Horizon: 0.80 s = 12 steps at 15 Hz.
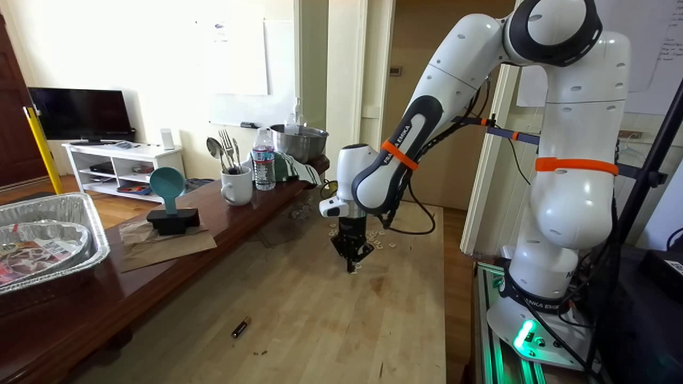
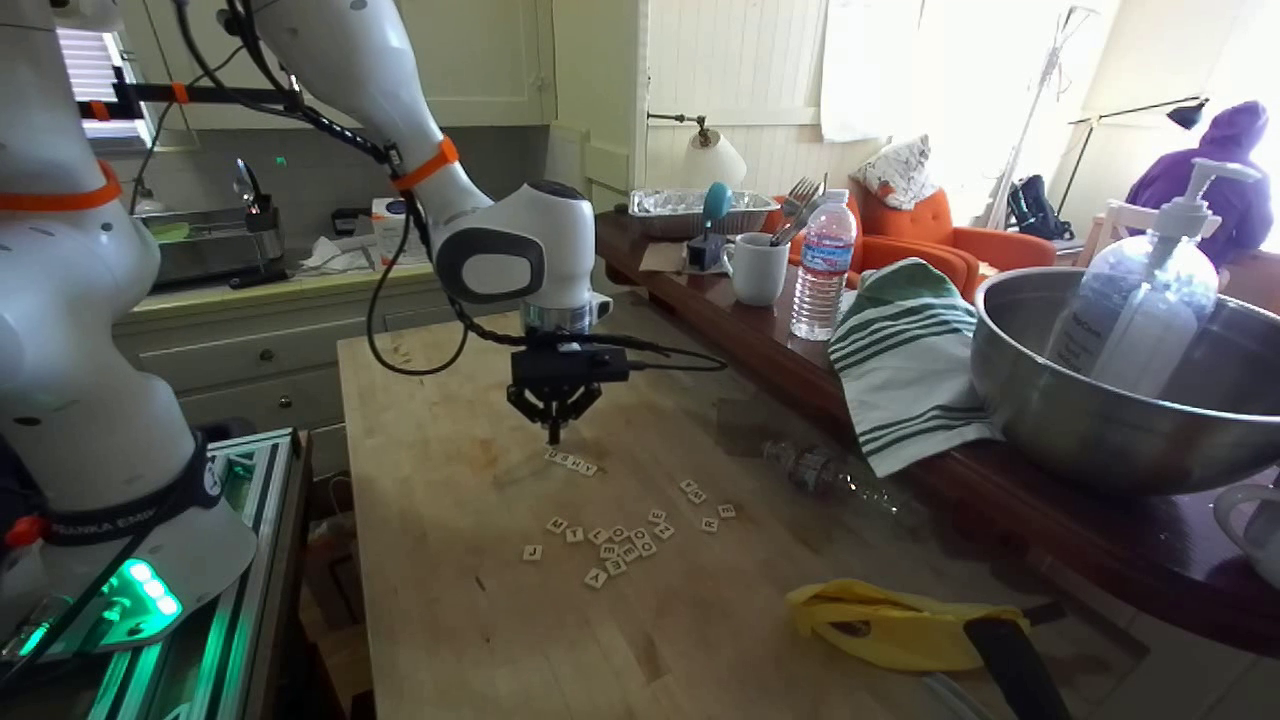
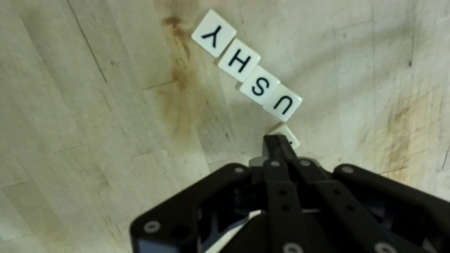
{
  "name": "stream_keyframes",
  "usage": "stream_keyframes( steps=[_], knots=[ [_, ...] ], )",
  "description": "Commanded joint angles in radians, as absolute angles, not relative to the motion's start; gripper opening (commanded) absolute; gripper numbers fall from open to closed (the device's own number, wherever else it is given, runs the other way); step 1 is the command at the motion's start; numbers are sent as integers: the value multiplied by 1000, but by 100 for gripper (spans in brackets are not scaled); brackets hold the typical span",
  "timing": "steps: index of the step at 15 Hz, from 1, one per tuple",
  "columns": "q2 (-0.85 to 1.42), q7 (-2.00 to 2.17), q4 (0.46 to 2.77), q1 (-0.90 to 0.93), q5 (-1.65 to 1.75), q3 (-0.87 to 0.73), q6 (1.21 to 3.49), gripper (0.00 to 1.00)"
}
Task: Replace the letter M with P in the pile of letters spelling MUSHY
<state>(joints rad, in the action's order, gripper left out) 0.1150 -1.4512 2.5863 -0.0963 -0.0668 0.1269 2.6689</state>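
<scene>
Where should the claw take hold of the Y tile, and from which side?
Best from straight above, I'd judge: the Y tile lies flat, showing little height. Open the shut claw, then pinch the upper-right and lower-left edges in the wrist view, both free of neighbours; the H tile crowds the lower-right edge.

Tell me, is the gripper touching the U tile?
Apart. In the wrist view, a strip of bare table shows between the gripper and the U tile.
</scene>
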Motion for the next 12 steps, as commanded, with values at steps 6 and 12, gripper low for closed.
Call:
stream_keyframes(
  steps=[6,12],
  knots=[
    [106,-1518,2630,-67,1,88,2647,0],
    [99,-1527,2640,-58,53,76,2646,0]
  ],
)
